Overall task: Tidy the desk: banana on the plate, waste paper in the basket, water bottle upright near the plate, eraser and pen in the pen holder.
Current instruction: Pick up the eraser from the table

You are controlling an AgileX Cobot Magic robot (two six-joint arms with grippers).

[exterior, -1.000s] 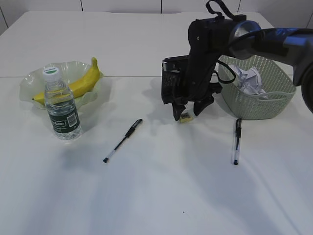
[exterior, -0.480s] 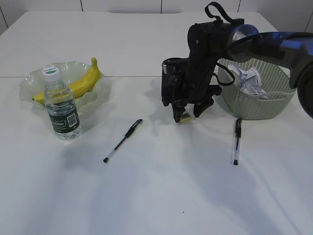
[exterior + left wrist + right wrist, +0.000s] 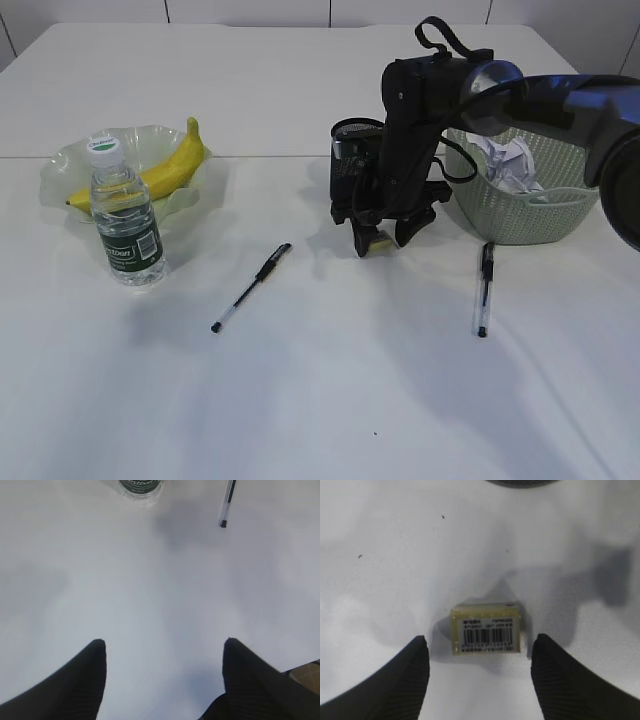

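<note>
Right arm's jaws spread over the eraser beside the pen holder.

The right gripper (image 3: 479,652) hangs low with its jaws wide apart, one finger on each side of the eraser (image 3: 486,632), which lies flat on the tabletop (image 3: 320,400) with clear gaps to both, held by nothing. The black pen holder (image 3: 352,160) stands just behind it, and the basket (image 3: 530,210) with crumpled paper (image 3: 510,160) is to the right. One pen (image 3: 483,288) lies near the basket, another pen (image 3: 252,286) lies left of centre. The banana (image 3: 165,170) rests on the plate (image 3: 65,165) at far left, with the water bottle (image 3: 124,215) upright just in front. The left gripper (image 3: 165,650) hovers over bare tabletop, jaws wide and empty.
</note>
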